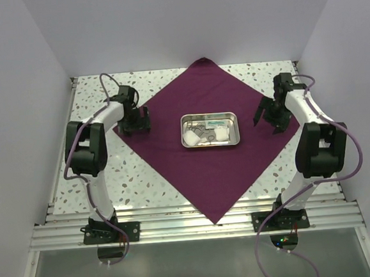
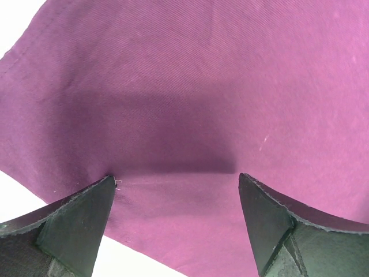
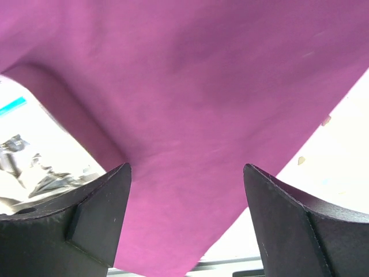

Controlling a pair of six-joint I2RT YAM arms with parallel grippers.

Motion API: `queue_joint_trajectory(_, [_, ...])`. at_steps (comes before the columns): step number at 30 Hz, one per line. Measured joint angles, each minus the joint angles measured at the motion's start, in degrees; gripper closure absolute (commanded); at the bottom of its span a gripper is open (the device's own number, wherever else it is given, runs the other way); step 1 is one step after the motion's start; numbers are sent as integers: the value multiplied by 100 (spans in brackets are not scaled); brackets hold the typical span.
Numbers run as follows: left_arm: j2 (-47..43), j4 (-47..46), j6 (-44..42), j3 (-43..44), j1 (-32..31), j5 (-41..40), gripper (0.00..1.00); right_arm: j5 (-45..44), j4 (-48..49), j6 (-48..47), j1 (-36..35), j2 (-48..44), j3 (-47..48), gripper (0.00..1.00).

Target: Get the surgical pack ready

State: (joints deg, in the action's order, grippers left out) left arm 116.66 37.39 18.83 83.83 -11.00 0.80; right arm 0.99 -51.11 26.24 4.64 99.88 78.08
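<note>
Cloth (image 1: 206,169) is spread as a diamond on the table (image 1: 111,176), with steel tray (image 1: 209,115) at its middle; my left gripper (image 1: 135,129) is released, above the left corner; my right gripper (image 1: 270,123) is released too, above the right corner; the 2 stand well apart from tray.

White, speckled table (image 1: 137,187), with a big purple cloth (image 1: 207,175) spread flat on top, turned like a diamond.

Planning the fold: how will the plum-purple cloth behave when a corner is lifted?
The large square plum-purple cloth is probably floppy: it lies flat with soft creases. A lifted corner would likely drape. The shallow rectangular steel tray on its middle should pin the centre.
</note>
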Motion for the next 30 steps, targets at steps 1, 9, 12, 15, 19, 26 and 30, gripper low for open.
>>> queue_joint_trajectory(1, [-26,2,-20,-37,107,-2,5,2,-11,-17,4,4,0,20])
queue_joint_trajectory(9, [-326,98,-144,-369,608,-79,6,376,111,-61,-149,195,9,37])
queue_joint_trajectory(12, [-501,243,-17,-472,577,59,9,470,149,-48,-461,483,120,48])
queue_joint_trajectory(15, [-769,251,227,-474,402,238,19,522,197,-33,-828,855,442,64])
queue_joint_trajectory(19, [-1069,160,522,-455,-15,466,28,625,278,-2,-1060,1266,817,79])
queue_joint_trajectory(26, [-717,-46,839,-407,-592,1025,50,634,286,-101,-1023,1825,1311,100])
queue_joint_trajectory(30, [-428,-70,935,-407,-599,1263,52,787,313,-127,-1108,2098,1502,100])
